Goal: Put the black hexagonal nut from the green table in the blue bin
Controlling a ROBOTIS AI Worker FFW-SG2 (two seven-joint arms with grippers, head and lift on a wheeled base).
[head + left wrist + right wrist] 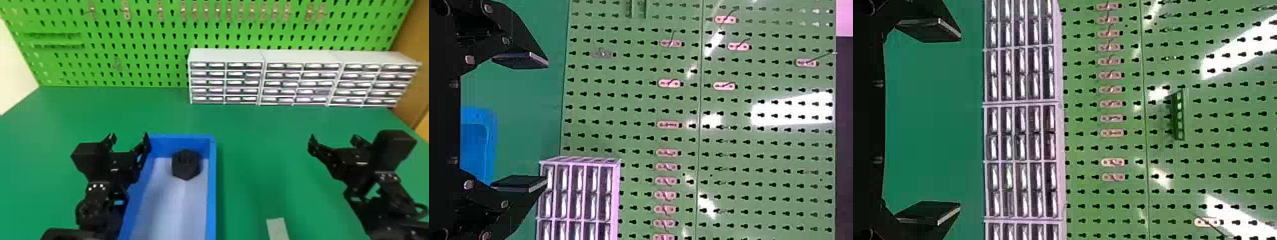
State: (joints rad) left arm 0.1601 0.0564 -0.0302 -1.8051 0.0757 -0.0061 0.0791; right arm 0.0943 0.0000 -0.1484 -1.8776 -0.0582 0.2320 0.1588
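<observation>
1. The black hexagonal nut (186, 166) sits inside the blue bin (212, 191), on its pale floor near the far wall and closer to the right wall than the left.
2. From the left claw (129, 136), the nut lies off to the right and a little nearer the robot, apart from both fingers. The right claw (333, 138) is well away on the nut's other side, over the green surface (261, 143).
3. Both claws are released, fingers spread with only space between them.
4. The nut's hole faces up, so its bore runs upright, and one corner points roughly toward the robot. It looks about as tall as it is wide; I cannot pick out a long axis.
5. The bin's left wall comes between the nut and the left claw, whose inner finger overlaps the far left corner in the head view; contact there is unclear.
6. A pale strip (277, 228) lies right of the bin, close to the robot. White drawer cabinets (226, 56) line the back, before a green pegboard (143, 63) with hooks.
</observation>
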